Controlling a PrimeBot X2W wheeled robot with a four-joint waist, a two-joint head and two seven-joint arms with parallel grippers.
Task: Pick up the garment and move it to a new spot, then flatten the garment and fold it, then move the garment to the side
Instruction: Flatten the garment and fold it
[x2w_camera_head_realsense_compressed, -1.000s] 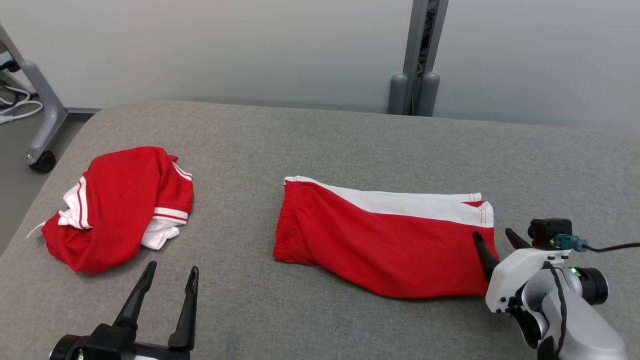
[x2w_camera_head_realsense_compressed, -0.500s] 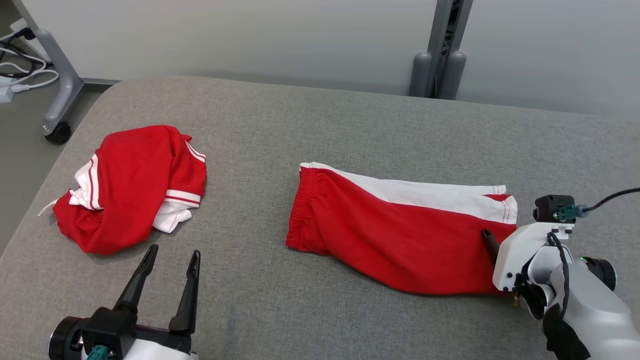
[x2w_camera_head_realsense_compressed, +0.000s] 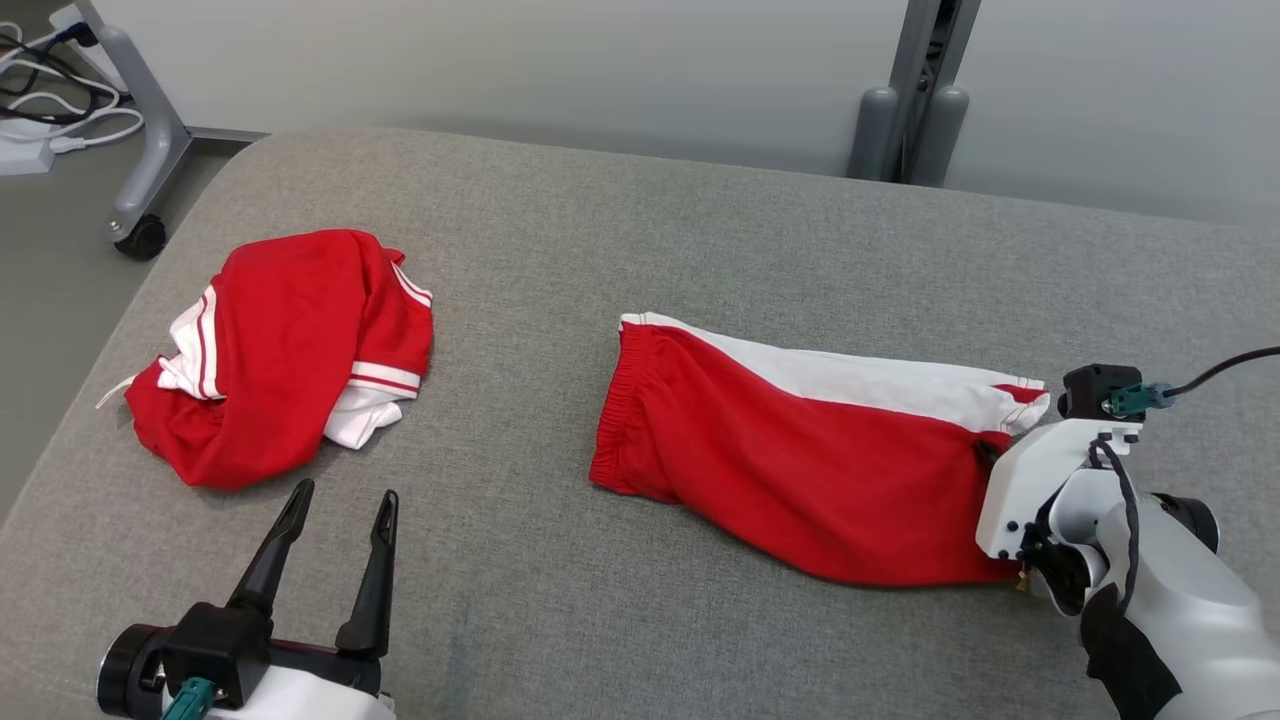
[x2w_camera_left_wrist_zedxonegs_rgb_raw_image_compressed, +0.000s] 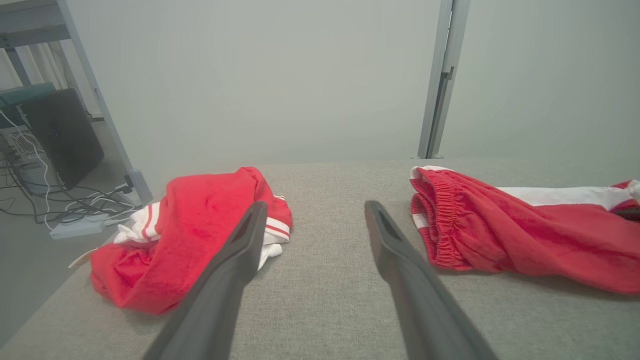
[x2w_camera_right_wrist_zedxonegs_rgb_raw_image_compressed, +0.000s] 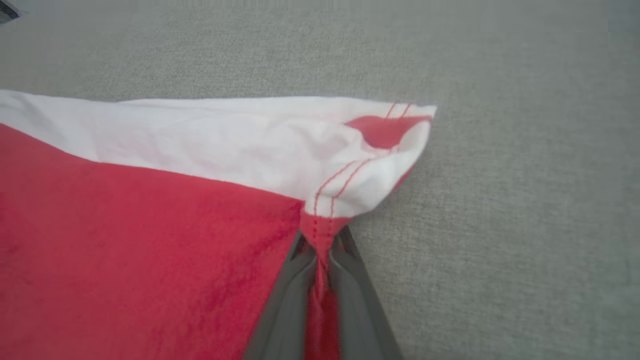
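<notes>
Garment (x2w_camera_head_realsense_compressed: 800, 470): red shorts, white side stripe
Pose: laid flat, waistband leftward, hem corner bunched
Place: grey surface (x2w_camera_head_realsense_compressed: 640, 230), right half

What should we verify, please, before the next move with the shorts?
1. Right jaws shut on the hem of the red-and-white shorts: ok.
2. All the hem's layers pinched: cannot tell.
3. Left jaws open and touching no cloth: ok.
4. Shorts apart from the crumpled red garment: ok.
5. Bare grey fabric surface beyond the shorts for a new spot: ok.
</notes>
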